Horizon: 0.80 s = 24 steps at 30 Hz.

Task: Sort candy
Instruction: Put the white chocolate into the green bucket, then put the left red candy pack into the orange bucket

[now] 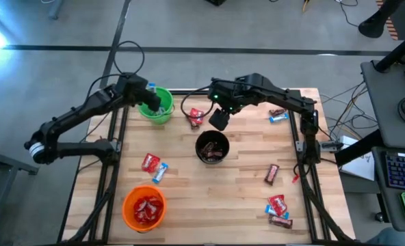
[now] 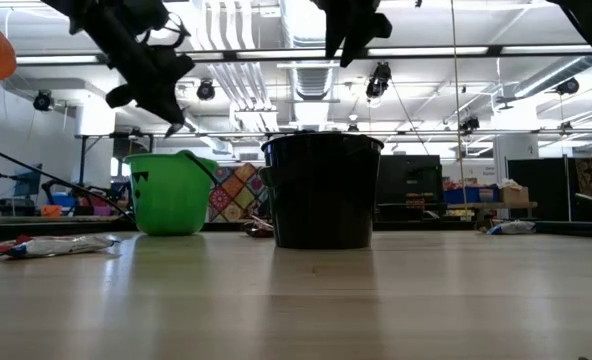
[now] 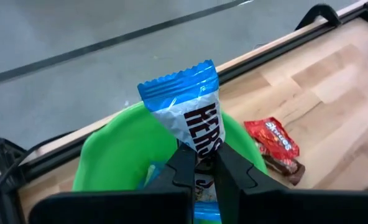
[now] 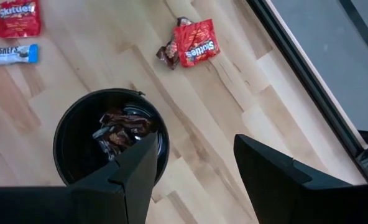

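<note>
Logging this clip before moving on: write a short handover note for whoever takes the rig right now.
Left tool: shut on a blue-and-white candy, above the green cup.
Right tool: open, empty, above the far rim of the black cup.
Done: red candies in the orange cup, brown ones in the black cup, at least one blue piece in the green cup.
Left: drop the held candy, then sort the loose candy on the table: a red-and-brown pair by the green cup, a pair near the orange cup, and several on the right side.

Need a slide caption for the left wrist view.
Left gripper shut on a blue-and-white candy above the green cup; a red candy lies beside it.
</note>
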Each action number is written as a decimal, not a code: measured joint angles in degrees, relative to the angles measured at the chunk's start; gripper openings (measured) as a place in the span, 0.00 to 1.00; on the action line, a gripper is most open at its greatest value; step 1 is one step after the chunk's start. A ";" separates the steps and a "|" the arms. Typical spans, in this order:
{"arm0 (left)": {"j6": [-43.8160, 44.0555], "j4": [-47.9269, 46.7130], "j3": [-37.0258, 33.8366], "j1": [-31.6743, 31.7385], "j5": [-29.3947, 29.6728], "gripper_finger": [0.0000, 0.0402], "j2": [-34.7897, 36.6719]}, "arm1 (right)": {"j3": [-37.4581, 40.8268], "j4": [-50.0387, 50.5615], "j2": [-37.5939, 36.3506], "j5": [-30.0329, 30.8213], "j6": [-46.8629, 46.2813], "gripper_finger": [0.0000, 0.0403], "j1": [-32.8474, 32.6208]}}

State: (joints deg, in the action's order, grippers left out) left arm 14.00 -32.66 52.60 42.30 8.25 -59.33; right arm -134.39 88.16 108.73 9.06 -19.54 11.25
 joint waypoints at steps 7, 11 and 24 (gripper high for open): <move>2.46 -0.57 0.00 0.09 0.03 0.02 -2.15 | 0.00 0.34 -0.60 0.00 0.25 0.52 -0.15; 4.49 -1.22 0.00 0.09 -0.02 0.07 -2.18 | 0.00 0.89 -0.70 0.00 0.25 0.52 -0.13; 6.59 -2.11 0.00 0.20 -2.36 0.30 -1.79 | 0.00 1.86 -0.75 0.00 0.25 0.52 -0.13</move>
State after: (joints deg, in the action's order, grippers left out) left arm 20.60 -34.76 52.60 42.50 5.89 -61.12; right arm -134.39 90.02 107.98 9.06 -19.29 11.11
